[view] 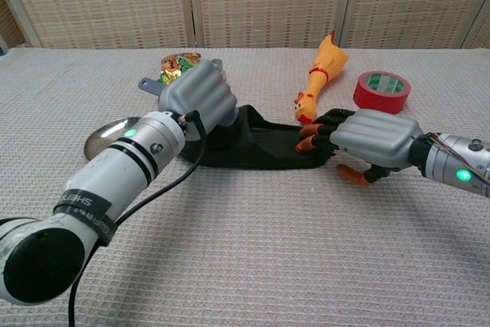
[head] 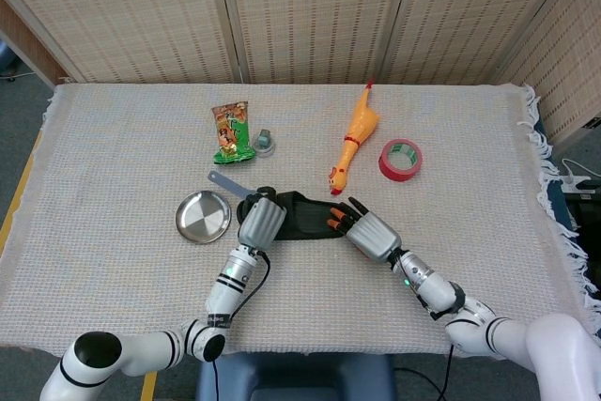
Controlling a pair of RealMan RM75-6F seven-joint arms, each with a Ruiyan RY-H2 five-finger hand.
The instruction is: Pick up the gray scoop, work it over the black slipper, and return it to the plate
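The black slipper [head: 305, 216] [view: 264, 147] lies flat at the table's middle. My left hand [head: 262, 221] [view: 197, 95] grips the gray scoop [head: 226, 184] [view: 149, 84] over the slipper's left end; the scoop's handle sticks out to the upper left, while its bowl is hidden under the hand. My right hand [head: 368, 233] [view: 367, 139] rests on the slipper's right end, fingertips pressing it down. The round metal plate [head: 203, 217] [view: 109, 135] sits empty just left of the left hand.
A yellow rubber chicken [head: 354, 135] [view: 321, 74] and a red tape roll [head: 400, 159] [view: 382, 90] lie behind the slipper to the right. A snack packet [head: 230, 132] and a small gray cap [head: 264, 144] sit at the back left.
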